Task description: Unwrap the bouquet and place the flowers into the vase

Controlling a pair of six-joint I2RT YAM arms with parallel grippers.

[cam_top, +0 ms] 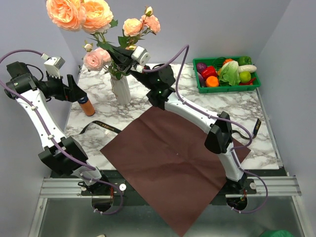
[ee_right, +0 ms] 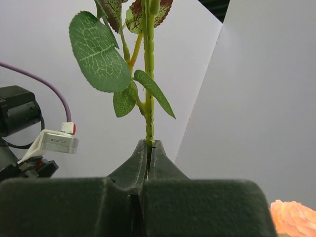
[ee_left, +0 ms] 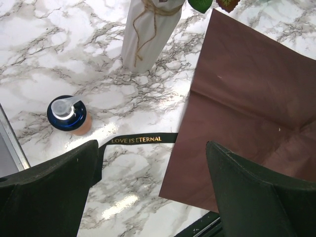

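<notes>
While the right gripper [ee_right: 148, 143] sits just above the vase [cam_top: 121, 91], its fingers [ee_right: 132, 170] pinch one flower stem [ee_right: 148, 98] between the tips; stem stands upright, blooms [cam_top: 79, 12] topmost. Left gripper [ee_left: 151, 148] spread wide, holding nothing.

Everything is bright. Light from above makes shiny spots on the table [ee_left: 118, 202]. My left fingers [ee_left: 44, 197] look fuzzy.

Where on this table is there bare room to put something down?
Bare marble lies between the green crate and the brown paper, with a smaller patch between the black ribbon and the paper's left corner. Around the vase and orange bottle it is crowded.
</notes>
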